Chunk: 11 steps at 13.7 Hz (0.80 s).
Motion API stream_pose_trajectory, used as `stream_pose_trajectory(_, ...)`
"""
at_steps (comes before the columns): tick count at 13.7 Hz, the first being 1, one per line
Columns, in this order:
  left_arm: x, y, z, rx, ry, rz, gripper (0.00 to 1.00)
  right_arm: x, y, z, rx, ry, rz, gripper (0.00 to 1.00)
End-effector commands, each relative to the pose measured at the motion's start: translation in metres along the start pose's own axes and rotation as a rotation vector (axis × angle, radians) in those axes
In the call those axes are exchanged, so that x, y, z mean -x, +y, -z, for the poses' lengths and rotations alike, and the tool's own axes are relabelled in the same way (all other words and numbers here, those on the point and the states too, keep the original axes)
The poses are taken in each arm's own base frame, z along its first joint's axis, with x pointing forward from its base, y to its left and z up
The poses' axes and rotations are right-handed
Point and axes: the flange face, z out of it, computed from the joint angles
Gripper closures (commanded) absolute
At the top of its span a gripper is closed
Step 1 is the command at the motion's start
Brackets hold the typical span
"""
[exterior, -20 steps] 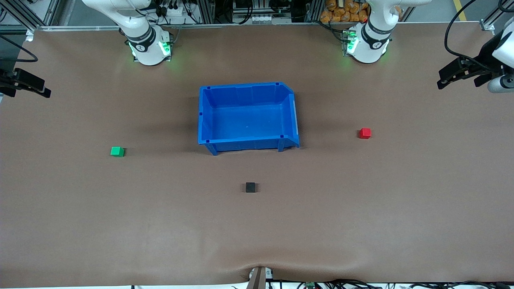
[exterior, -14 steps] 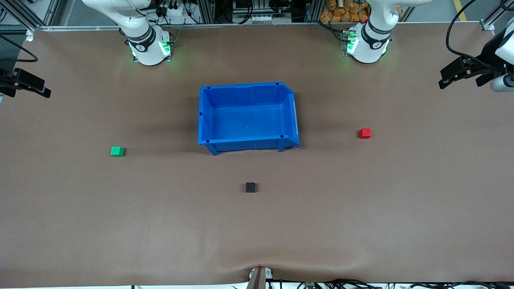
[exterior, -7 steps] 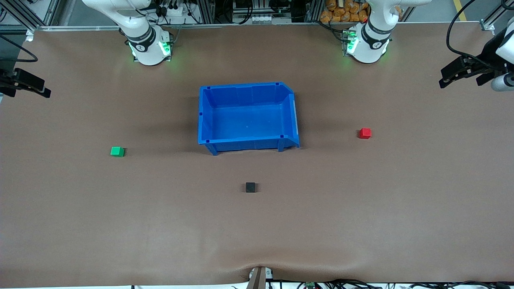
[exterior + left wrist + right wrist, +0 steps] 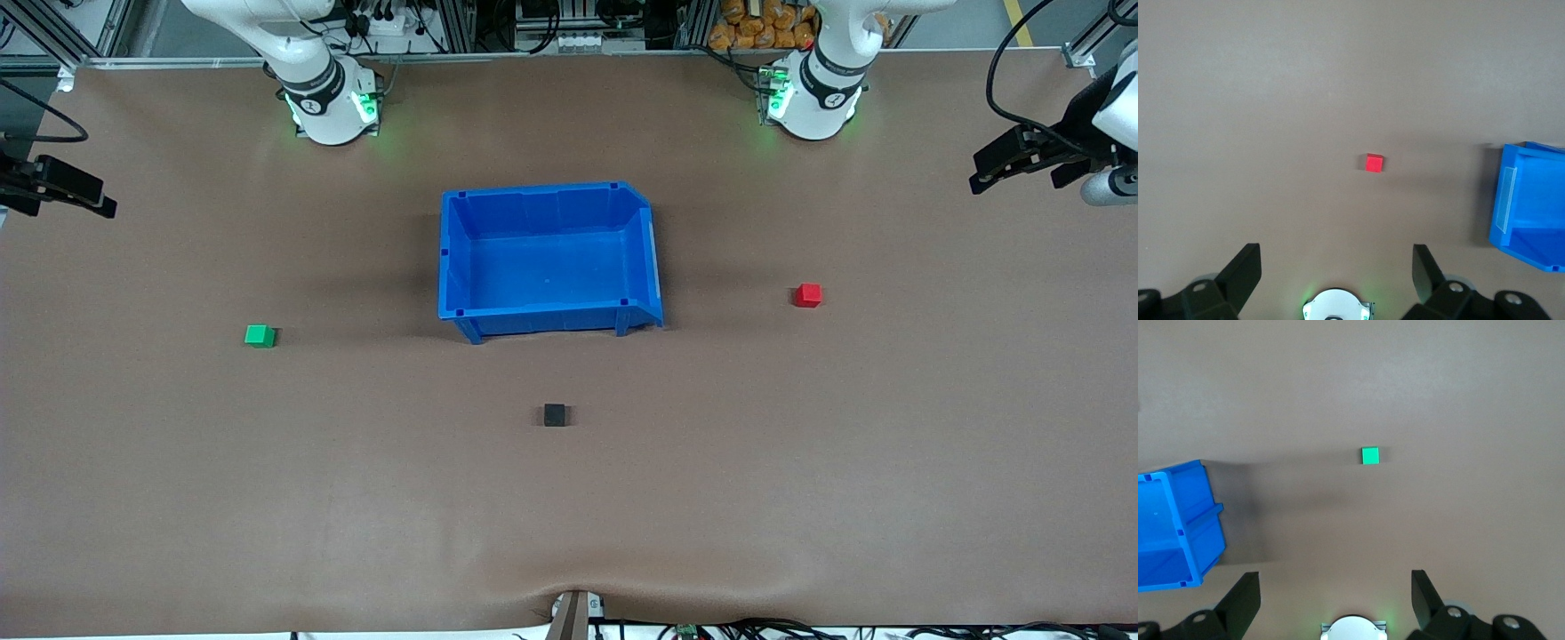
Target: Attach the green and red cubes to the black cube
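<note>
You had the black cube (image 4: 554, 414) sitting alone on the brown table (image 4: 800, 462), nearer to the front camera than the blue bin (image 4: 548, 260) and close to the middle of the table's length. The green cube (image 4: 260, 335) lay toward the right arm's end of the table, well apart from the bin and a little farther from the camera than the black cube. The red cube (image 4: 808, 295) lay toward the left arm's end, also well apart from the bin, and farther from the camera than the green one. None of the three cubes touched another, and nothing lay inside the bin.

Your left gripper (image 4: 1022, 160) hung in the air over the left arm's end of the table, high above the surface. In the left wrist view its fingers (image 4: 1241, 273) stood spread wide with nothing between them, and the red cube (image 4: 1373, 163) showed on the table below, with a corner of the bin (image 4: 1528, 203) at the edge of that view.

Your right gripper (image 4: 67, 188) hung over the right arm's end of the table. In the right wrist view its fingers (image 4: 1243, 597) were likewise spread wide and held nothing, with the green cube (image 4: 1369, 455) on the table below and part of the bin (image 4: 1175, 527) beside it
</note>
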Motion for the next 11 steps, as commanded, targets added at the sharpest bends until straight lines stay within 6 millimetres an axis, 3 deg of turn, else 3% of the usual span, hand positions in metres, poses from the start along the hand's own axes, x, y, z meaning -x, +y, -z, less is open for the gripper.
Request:
stream_pose_trajectory(1,-0.002,-0.002,-0.012,0.004,-0.028,0.024,0.00,-0.002,0.005,-0.020,-0.004,-0.027,-0.002,0.00)
stream_pose_trajectory(5,-0.008,0.001,-0.048,-0.001,-0.052,0.075,0.00,-0.010,0.015,-0.055,-0.006,-0.038,-0.020,0.00)
stream_pose_trajectory(11,-0.016,0.007,-0.116,-0.001,-0.051,0.065,0.00,-0.022,0.027,-0.130,-0.007,-0.029,-0.030,0.00)
